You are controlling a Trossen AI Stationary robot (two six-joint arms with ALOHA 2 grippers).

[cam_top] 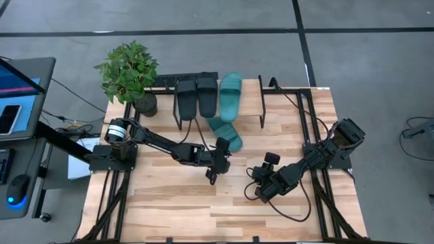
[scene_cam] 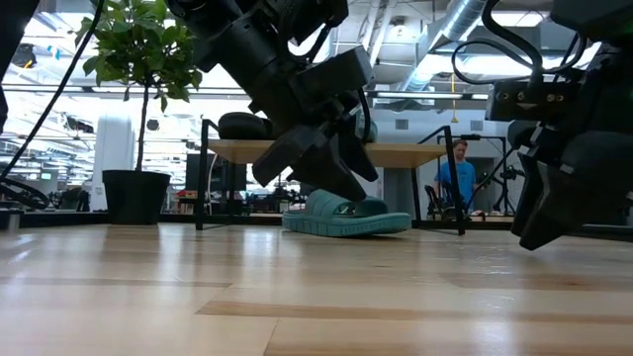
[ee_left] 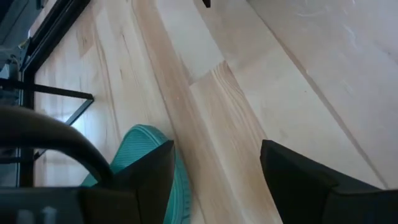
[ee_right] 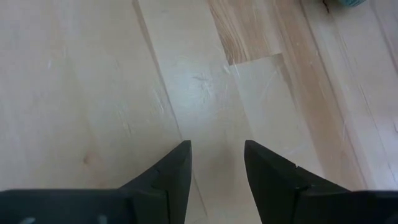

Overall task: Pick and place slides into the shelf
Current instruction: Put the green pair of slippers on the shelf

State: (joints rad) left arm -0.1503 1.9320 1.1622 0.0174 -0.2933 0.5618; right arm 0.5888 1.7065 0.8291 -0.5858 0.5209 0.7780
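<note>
The shelf (cam_top: 251, 91) stands at the table's far edge, with two black slides (cam_top: 196, 96) and one teal slide (cam_top: 230, 95) lying on its plank. A second teal slide (cam_top: 227, 132) rests sole down on the table just in front of the shelf (scene_cam: 346, 215). My left gripper (cam_top: 214, 173) hovers open at this slide's near side. Only bare table shows between its fingers (ee_left: 217, 180), and the slide's rim (ee_left: 140, 149) shows beside one finger. My right gripper (cam_top: 261, 193) waits open over bare table farther right (ee_right: 217, 162). My left gripper has one finger (ee_left: 152, 177) standing right beside the teal slide's rim. Whether it touches the slide I cannot tell. Nothing lies between the two fingers.
A potted plant (cam_top: 129, 71) stands at the table's far left corner beside the shelf. The shelf's thin black legs (cam_top: 262, 112) reach down to the table around the loose slide. A person (scene_cam: 457, 178) stands in the room beyond the table. Bare wood lies along the near half.
</note>
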